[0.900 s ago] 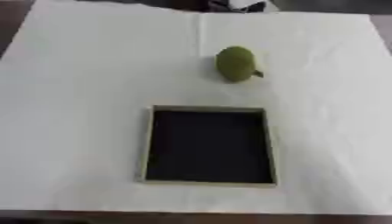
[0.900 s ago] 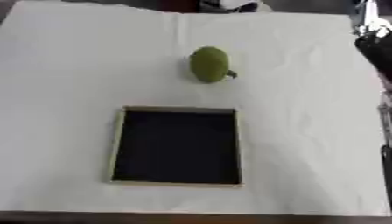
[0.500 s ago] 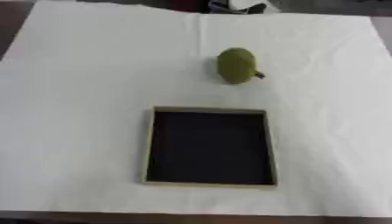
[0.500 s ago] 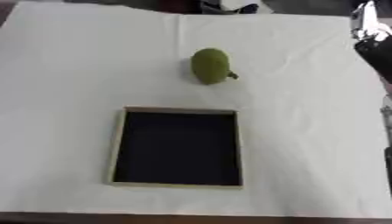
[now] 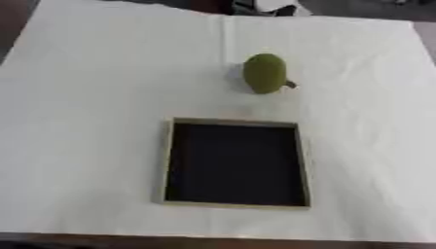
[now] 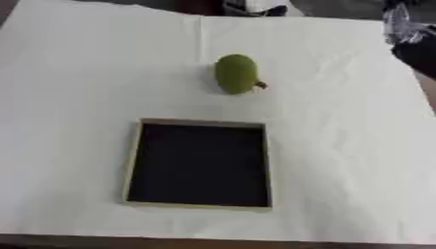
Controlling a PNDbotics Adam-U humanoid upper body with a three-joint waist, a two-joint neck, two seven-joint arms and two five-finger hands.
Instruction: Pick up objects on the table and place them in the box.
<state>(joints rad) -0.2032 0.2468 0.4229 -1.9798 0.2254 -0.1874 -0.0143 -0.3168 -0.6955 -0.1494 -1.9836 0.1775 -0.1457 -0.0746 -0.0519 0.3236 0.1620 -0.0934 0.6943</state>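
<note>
Right hand [image 6: 407, 34] is showing at the far edge, fingers unreadable; green fruit [image 6: 236, 73] is lying outside the empty box [image 6: 134, 160].

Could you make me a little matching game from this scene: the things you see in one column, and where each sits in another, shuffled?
Things:
1. green fruit
2. box
3. white cloth
4. robot's right arm

Places or states:
A. shows only at the upper right edge
B. covers the whole table
C. lies on the cloth beyond the box, untouched
D. sits nearest the robot, dark inside, with nothing in it

Pairs: 1-C, 2-D, 3-B, 4-A
</note>
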